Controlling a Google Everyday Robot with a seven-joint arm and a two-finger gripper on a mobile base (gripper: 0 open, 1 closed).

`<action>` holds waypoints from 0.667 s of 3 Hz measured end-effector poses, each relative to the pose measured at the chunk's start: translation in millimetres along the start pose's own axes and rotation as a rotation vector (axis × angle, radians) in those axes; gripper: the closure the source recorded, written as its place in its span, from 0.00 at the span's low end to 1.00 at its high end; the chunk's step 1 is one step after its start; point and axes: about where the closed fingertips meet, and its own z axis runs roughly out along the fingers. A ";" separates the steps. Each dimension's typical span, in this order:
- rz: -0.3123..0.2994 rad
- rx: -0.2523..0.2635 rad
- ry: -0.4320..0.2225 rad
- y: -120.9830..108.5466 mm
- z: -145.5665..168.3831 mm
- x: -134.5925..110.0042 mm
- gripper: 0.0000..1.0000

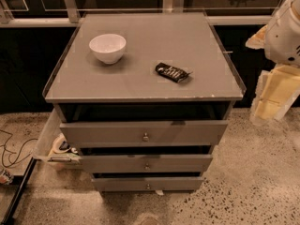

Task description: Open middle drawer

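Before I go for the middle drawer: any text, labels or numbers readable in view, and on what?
Nothing can be read.
Packet on the cabinet top: white print, too blurred to read.
Bowl: no text.
Middle drawer: plain grey front, no label.
Gripper, at the right edge beside the cabinet: no markings visible.

High front view; jaws at right

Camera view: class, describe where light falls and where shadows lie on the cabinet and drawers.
Camera view: dim light from above; the cabinet top is evenly lit; the bowl throws a soft shadow; a dark band lies above the middle drawer; the gripper, at the right edge, is brightly lit.
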 end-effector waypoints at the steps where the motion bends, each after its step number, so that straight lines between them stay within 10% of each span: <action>1: 0.000 0.000 0.000 0.0 0.1 0.0 0.00; 2: 0.008 -0.004 0.003 2.1 6.0 1.6 0.00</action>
